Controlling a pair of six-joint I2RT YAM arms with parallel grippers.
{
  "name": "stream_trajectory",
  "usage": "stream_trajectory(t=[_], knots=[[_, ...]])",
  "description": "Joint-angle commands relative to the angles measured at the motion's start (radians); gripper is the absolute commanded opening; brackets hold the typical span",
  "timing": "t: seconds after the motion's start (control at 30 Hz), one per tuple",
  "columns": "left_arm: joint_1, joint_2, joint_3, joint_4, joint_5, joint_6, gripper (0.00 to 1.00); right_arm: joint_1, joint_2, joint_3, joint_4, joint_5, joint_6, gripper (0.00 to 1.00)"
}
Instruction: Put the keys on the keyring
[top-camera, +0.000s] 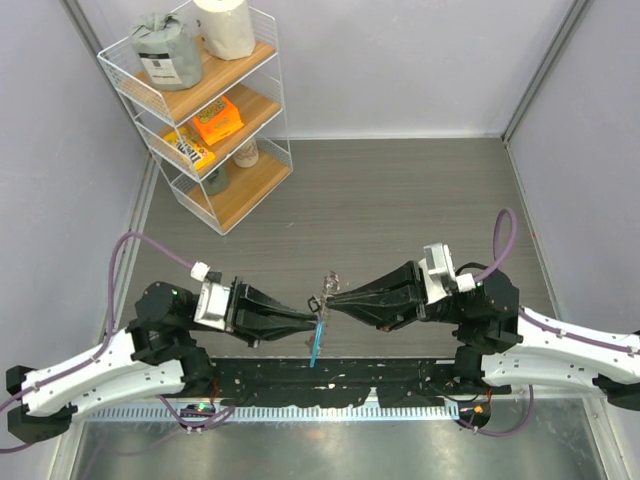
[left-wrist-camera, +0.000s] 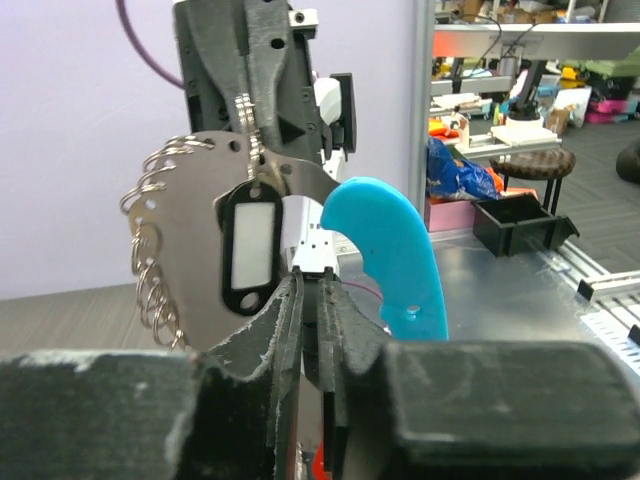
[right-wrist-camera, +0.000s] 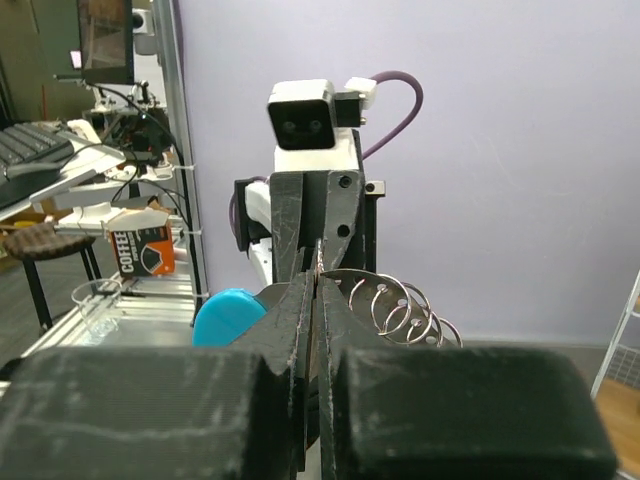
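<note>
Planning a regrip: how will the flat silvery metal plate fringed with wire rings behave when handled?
The silvery plate looks rigid, so bending seems unlikely. Its wire rings hang loose and would likely swing. Pinched at one edge by the right gripper, it might pivot.

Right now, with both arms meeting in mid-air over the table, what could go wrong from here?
1. The left pincer is opening and only the right pincer is shut on the silvery plate, by a thin edge; an uneven pull could make it slip and drop the bunch.
2. The small rings hanging loose along the plate might snag as the arms move.
3. The black tag dangles and may swing, hiding the join.
</note>
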Motion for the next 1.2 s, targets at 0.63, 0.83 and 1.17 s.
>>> stream_trajectory(t=[0.63,0.83,1.17], knots=[[-0.004,-0.018,0.260,-0.246,-0.025,0.043,0.52,-0.002,-0.062,0.121,-0.234,-0.094,-0.044,0.06],[-0.004,0.045,0.294,-0.203,0.001,0.005,0.52,-0.002,-0.051,0.122,-0.218,-0.094,-0.051,0.06],[-0.002,0.099,0.303,-0.148,0.010,-0.029,0.52,-0.002,-0.040,0.125,-0.202,-0.074,-0.060,0.06]])
